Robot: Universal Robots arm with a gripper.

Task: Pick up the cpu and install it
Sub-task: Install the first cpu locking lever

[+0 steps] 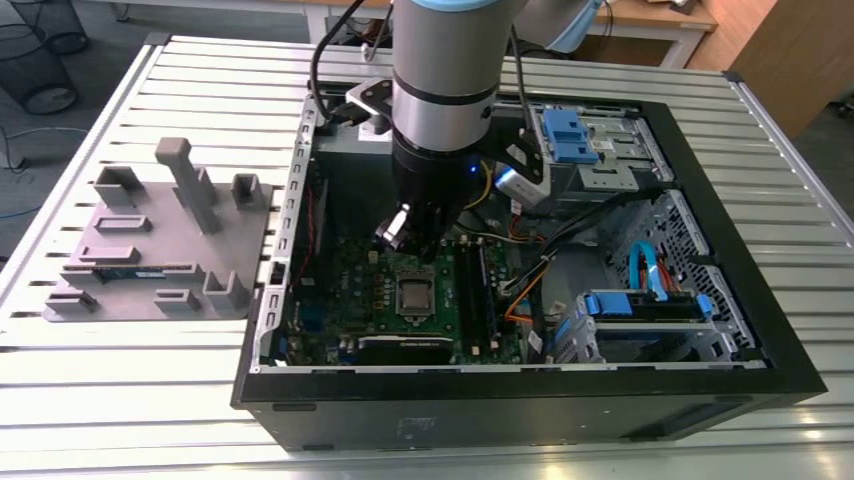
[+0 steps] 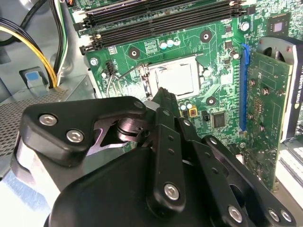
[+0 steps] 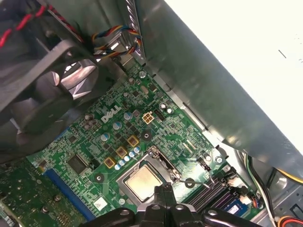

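The small square cpu with its pale metal top (image 3: 143,182) lies seated in the green motherboard's (image 3: 118,137) socket; light, stiff, pin-fragile, best held by opposite edges. Just above, the black gripper's (image 2: 163,94) jaws look pressed together, seemingly empty.

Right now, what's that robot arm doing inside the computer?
The robot arm has reached down into an open computer case lying on a slatted table. Its gripper hangs just above the green motherboard, close to the socket frame. The cpu, a shiny square chip, is already sitting in that socket, and the gripper holds nothing that can be seen. A grey parts tray lies beside the case, on the exterior view's left.
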